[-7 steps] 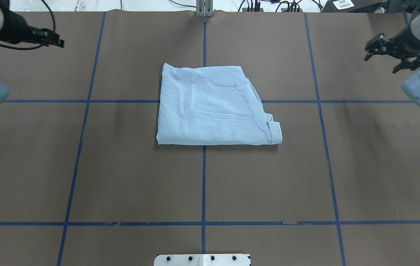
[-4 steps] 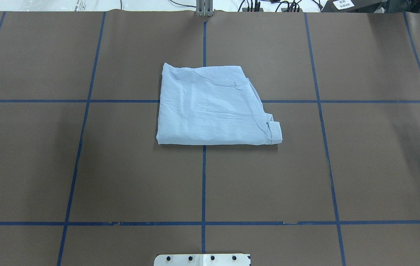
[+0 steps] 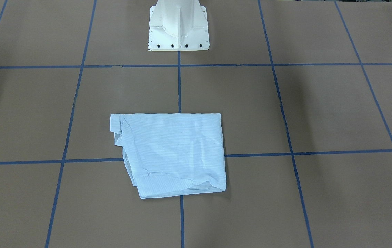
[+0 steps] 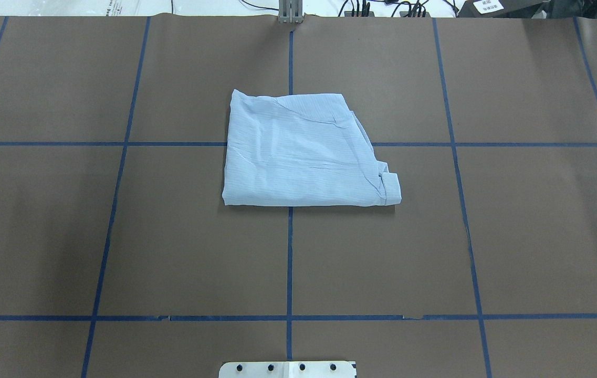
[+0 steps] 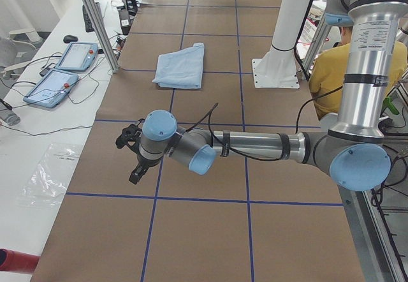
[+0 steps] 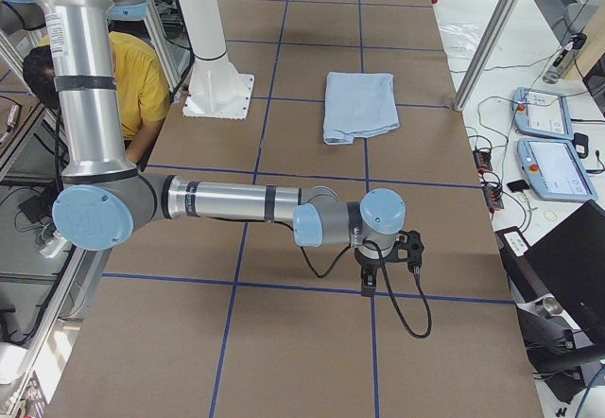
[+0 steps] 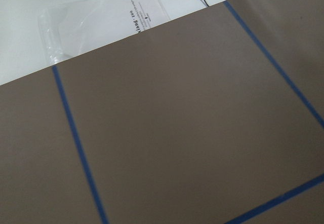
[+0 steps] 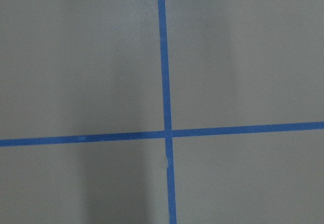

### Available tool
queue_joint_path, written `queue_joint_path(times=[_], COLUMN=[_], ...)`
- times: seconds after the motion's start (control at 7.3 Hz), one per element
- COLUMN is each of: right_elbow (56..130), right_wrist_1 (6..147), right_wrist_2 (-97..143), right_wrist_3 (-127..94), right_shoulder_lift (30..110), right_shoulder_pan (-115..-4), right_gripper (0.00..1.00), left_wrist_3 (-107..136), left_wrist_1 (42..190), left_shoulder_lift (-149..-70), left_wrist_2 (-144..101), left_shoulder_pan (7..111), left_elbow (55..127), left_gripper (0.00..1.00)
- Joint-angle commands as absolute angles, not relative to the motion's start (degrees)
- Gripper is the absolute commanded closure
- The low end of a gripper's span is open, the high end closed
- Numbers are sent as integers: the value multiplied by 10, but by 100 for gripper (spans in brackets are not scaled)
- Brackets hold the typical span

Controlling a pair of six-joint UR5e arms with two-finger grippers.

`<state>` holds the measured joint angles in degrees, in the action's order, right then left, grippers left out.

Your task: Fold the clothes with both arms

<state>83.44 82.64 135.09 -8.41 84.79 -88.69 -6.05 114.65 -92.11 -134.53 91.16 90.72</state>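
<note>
Shirt (image 4: 303,152) lies folded on bench (image 4: 172,252), well apart from left hand (image 5: 129,157) and right hand (image 6: 397,248); both hands are open and empty.

Pale-blue shirt (image 4: 303,155) folded flat, table (image 4: 540,236) centre; left arm (image 5: 255,145), right arm (image 6: 227,200) raised above the table, well apart.

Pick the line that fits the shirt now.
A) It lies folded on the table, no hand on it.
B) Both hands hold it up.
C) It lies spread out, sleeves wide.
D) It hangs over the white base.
A: the shirt lies folded flat on the table, with the left hand and right hand both well away from it.
</note>
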Motion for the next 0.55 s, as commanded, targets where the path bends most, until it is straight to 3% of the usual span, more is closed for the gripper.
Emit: queue_joint_path(times=[0.0,0.41], right_elbow=[833,877], right_wrist_1=[833,838], right_wrist_2=[1349,1327], right_wrist_3=[-65,-61], right_shoulder_lift=[858,859], right_shoulder_pan=[-889,-856], right_gripper=[0,0], left_wrist_3=[-67,-66], left_wrist_1=[1120,1123], left_shoulder_lift=[-841,-849], left_wrist_2=[-1348,-1340], left_shoulder_pan=[917,911], left_elbow=[1004,972], left_gripper=[0,0])
